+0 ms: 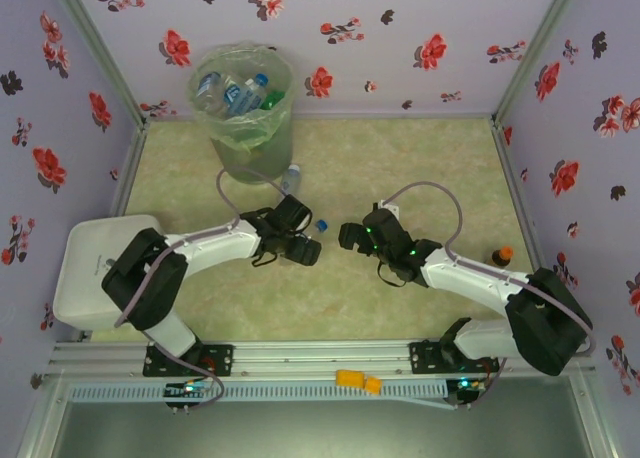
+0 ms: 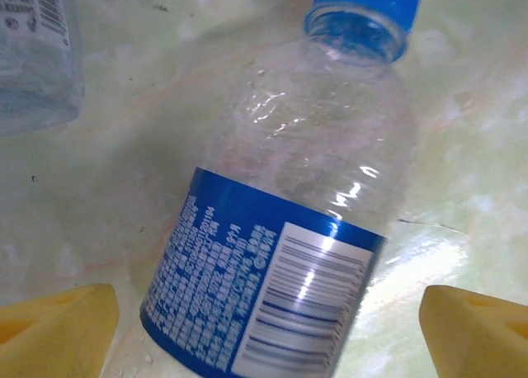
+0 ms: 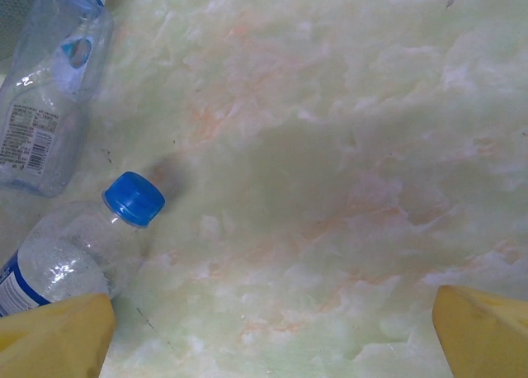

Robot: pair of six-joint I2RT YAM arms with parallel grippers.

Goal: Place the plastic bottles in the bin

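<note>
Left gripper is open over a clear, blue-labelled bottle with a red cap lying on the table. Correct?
Not quite: the cap is blue, not red, as the left wrist view shows. The rest holds: the left gripper is open over a clear, blue-labelled bottle lying on the table.

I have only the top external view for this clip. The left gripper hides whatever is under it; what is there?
Observer: A clear bottle with a blue label and blue cap, lying on the table between the open jaws of the left gripper.
Operator: Is the right gripper holding anything?
Observer: No. It is open over bare table, with nothing between its jaws.
Operator: The second bottle by the bin, any label?
Observer: It lies on its side with a barcode label facing up.
</note>
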